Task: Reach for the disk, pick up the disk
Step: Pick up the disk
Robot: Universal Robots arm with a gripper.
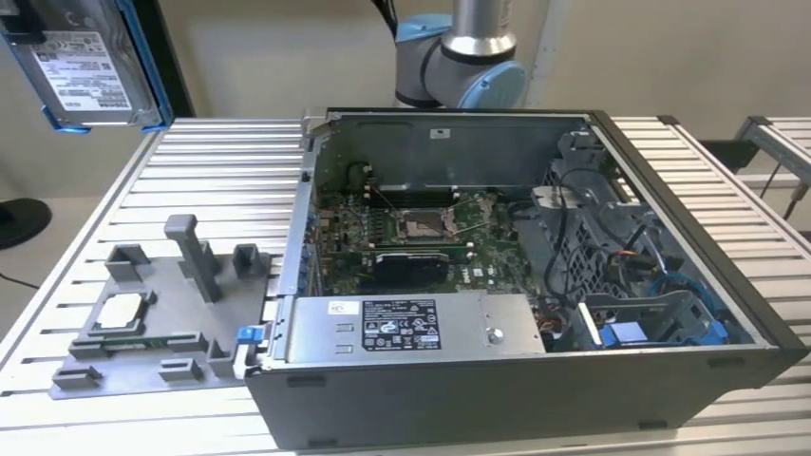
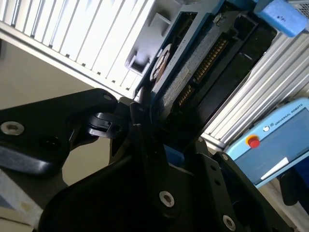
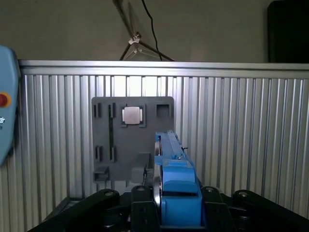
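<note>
Above table [image 1: 216, 176] | exterior view: disk [image 1: 89, 71] face | first wrist view: pincer [image 3: 176, 199] grips edge

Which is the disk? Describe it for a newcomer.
Find the open computer case on the ribbed table. Above the table, at the exterior view's top left, hangs the disk: flat, silver-grey, white-labelled, blue-framed, unlike the boxy power supply inside the case.

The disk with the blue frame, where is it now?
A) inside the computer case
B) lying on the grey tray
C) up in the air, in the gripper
C: the disk hangs above the table in the exterior view, and the gripper grips its blue edge in the first wrist view.
</note>
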